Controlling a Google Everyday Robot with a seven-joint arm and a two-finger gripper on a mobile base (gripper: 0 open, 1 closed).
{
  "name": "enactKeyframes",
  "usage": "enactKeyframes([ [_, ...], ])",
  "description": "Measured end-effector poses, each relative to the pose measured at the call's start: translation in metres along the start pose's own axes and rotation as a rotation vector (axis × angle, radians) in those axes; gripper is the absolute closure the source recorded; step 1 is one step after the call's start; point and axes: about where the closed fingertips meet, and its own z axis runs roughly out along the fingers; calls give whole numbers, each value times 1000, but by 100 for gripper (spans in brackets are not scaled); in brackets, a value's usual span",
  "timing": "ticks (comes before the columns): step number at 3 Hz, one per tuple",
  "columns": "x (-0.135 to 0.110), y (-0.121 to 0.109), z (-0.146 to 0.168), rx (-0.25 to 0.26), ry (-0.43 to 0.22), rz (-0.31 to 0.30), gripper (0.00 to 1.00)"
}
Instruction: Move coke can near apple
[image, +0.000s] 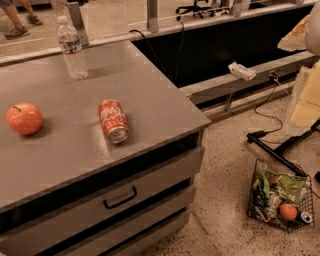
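Three things sit on the grey counter (155, 95) right now; the coke can (112, 120) lies on its side near the middle, one silver end turned toward the front edge, white script running along its red wall. Over to its left, well apart with bare counter between them, the apple (24, 118) rests with its dark stem pointing up, close to the left border of the view. Behind both, toward the back of the counter, a clear water bottle (71, 48) stands upright with its white cap on, roughly midway between the two as seen from here.

And the gripper: it is partly in view at the upper right edge, and it is wide open. The can lies well to the left of it; the can simply sits by itself on the counter top, free of any grasp.

Below the top, a drawer front with a dark handle (120, 198) faces forward. Down on the speckled floor (225, 165) to the right, a wire basket (251, 200) holds green packets (290, 186) and a small orange-red fruit (288, 211). A small white object (242, 71) lies on the ledge past the counter's right edge. At the top left, a person's shoes (17, 31) show on the floor beyond the counter.
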Motion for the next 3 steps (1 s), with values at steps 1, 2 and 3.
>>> enactKeyframes([
  [1, 0, 0, 0, 0, 0, 0, 0],
  [2, -6, -6, 2, 15, -8, -17, 0],
  [3, -31, -21, 20, -43, -29, -152, 0],
])
